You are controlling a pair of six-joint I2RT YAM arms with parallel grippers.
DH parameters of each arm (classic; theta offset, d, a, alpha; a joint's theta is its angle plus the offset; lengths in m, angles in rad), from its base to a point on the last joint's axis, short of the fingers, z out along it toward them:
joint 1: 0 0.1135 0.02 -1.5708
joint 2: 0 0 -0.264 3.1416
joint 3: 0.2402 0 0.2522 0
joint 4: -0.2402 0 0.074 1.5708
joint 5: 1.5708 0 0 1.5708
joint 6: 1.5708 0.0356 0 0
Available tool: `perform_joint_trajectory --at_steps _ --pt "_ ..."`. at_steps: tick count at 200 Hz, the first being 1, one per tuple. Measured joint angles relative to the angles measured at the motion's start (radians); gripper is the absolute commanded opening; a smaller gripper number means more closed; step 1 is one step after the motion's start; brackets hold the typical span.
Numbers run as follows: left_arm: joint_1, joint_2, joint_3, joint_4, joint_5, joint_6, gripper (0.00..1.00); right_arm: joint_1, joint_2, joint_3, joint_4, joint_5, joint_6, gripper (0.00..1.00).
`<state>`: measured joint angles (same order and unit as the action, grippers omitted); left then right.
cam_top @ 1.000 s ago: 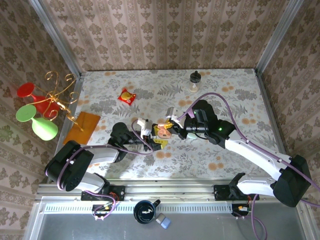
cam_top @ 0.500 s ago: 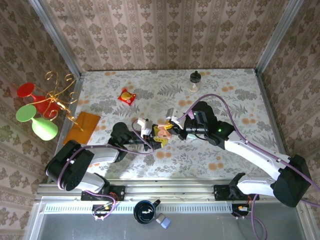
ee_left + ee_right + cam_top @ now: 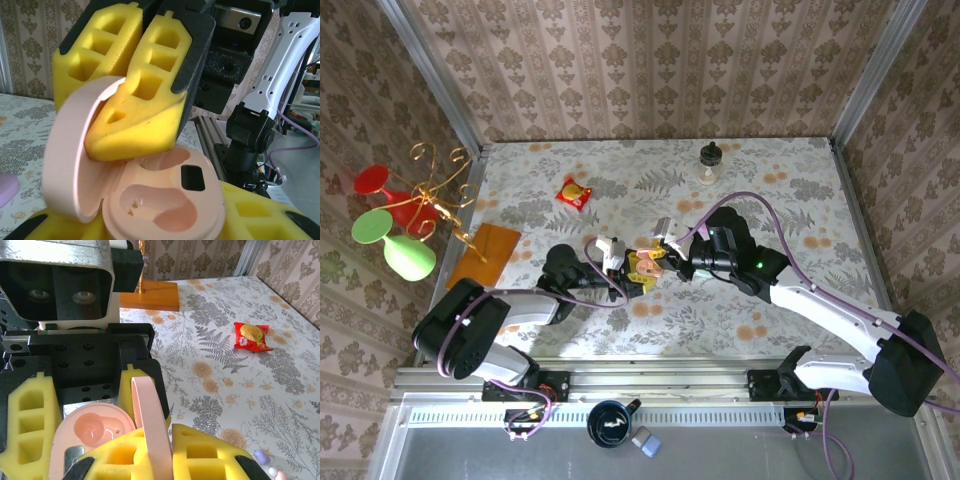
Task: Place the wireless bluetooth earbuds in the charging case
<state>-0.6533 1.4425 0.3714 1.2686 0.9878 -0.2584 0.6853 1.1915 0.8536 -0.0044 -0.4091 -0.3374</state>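
Top view, left to right: the left gripper [image 3: 628,270], a pale pink pebble-shaped plastic charging case [image 3: 646,264] and the right gripper [image 3: 665,257] meet at mid-frame above the floral-patterned table [image 3: 770,200]. The left gripper's yellow foam fingers [image 3: 25,410] clamp the base of the case from both sides. The right gripper's fingers [image 3: 150,95] are pressed together on the thin hinged lid [image 3: 70,170], holding it open.

Risk: with the base clamped, any further pull on the lid probably strains the hinge. A loosened pinch would likely let the lid fall shut. Both grippers are occupied, so fetching a bud means letting go of one hold.

The left wrist view looks into the base, where both moulded wells [image 3: 165,210] are empty. The right wrist view sees the lid edge-on. It also shows the tiny lilac and whitish rounded plastic earbuds [image 3: 263,456], which lie on the table at lower right, well apart from the case.
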Motion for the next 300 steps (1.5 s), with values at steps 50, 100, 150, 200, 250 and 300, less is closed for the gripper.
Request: perform_joint_trajectory --at_steps 50,100,150,200,250,300 --pt "0.0 0.0 0.0 0.003 0.0 -0.001 0.31 0.0 -0.002 0.0 0.003 0.003 0.004 0.13" --pt "0.01 0.003 0.001 0.0 -0.002 0.0 0.32 -0.005 -0.037 -0.029 0.055 0.011 0.059 0.63" --pt "0.073 0.004 -0.01 0.0 -0.048 0.016 0.32 -0.072 -0.149 -0.122 0.17 0.01 0.214 0.74" --pt "0.121 0.003 -0.042 -0.001 -0.111 0.038 0.31 -0.238 -0.127 -0.171 0.194 0.088 0.534 0.71" --pt "0.131 -0.025 -0.064 -0.004 -0.132 0.05 0.32 -0.281 0.15 -0.053 0.029 0.076 0.679 0.67" --pt "0.131 -0.051 -0.071 -0.003 -0.135 0.053 0.32 -0.285 0.451 0.169 -0.095 0.011 0.685 0.63"
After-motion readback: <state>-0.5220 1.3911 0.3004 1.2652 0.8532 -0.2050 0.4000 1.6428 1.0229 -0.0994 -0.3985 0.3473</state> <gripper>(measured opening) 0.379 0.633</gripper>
